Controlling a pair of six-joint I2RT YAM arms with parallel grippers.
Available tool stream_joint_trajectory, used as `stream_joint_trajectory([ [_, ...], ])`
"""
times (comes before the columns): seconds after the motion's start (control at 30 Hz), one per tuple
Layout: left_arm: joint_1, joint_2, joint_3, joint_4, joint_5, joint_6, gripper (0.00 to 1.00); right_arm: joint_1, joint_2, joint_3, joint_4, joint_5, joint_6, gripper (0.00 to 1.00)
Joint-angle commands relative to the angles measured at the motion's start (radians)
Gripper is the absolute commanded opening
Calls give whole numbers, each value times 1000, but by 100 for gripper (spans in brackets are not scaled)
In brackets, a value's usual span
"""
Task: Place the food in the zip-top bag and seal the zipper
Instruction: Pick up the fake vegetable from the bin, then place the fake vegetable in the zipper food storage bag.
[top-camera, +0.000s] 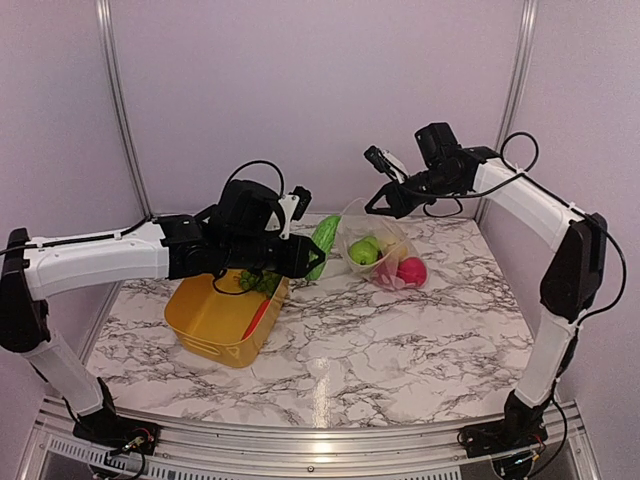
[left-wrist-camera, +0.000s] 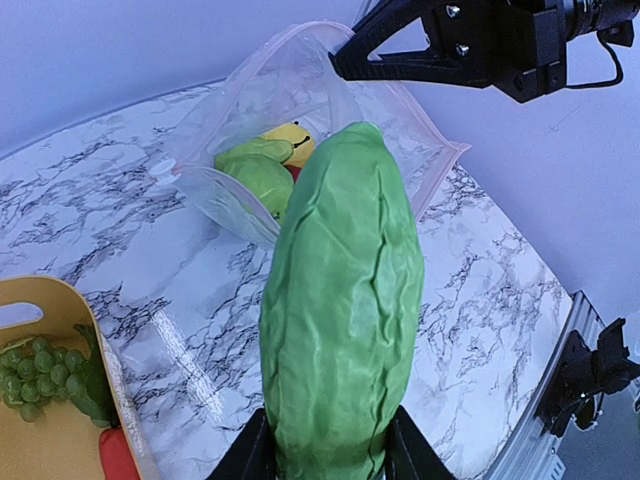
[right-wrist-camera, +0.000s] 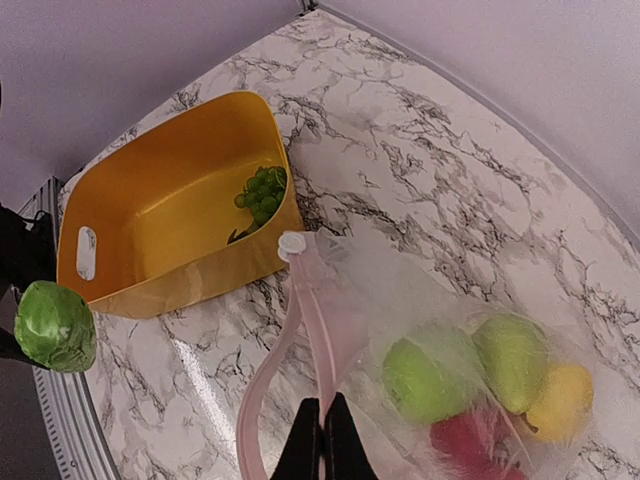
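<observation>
L fingers (left-wrist-camera: 415, 455) clenched on green veg (left-wrist-camera: 340, 300), tip near zip-top bag (left-wrist-camera: 300, 80) mouth. R fingers (right-wrist-camera: 340, 445) pinch zipper (right-wrist-camera: 300, 330); fruit pcs (right-wrist-camera: 420, 365) inside bag, bag on counter (top-camera: 400, 340).

No legible text or labels anywhere.

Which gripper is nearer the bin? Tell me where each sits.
Left. The left gripper, holding a green vegetable, hovers just beyond the bin; the right gripper pinches the bag mouth, farther right.
</observation>
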Motion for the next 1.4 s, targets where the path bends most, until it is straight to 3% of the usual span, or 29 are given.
stream_joint_trajectory([
  [0.0,-33,75,35,80,100,-30,11,25,10,13,5,-29,6,0],
  [0.23,-61,144,85,137,216,-169,10,27,-6,25,13,8,21,0],
  [0.43,-60,216,199,37,224,-414,8,27,-28,0,48,57,24,0],
  [0.6,-44,238,205,141,289,-604,6,27,-30,8,43,43,25,0],
  [0.87,6,281,183,250,341,-733,4,26,-58,3,51,38,26,0],
  [1.37,56,396,172,447,295,-1001,0,32,-110,-82,35,-59,-21,0],
])
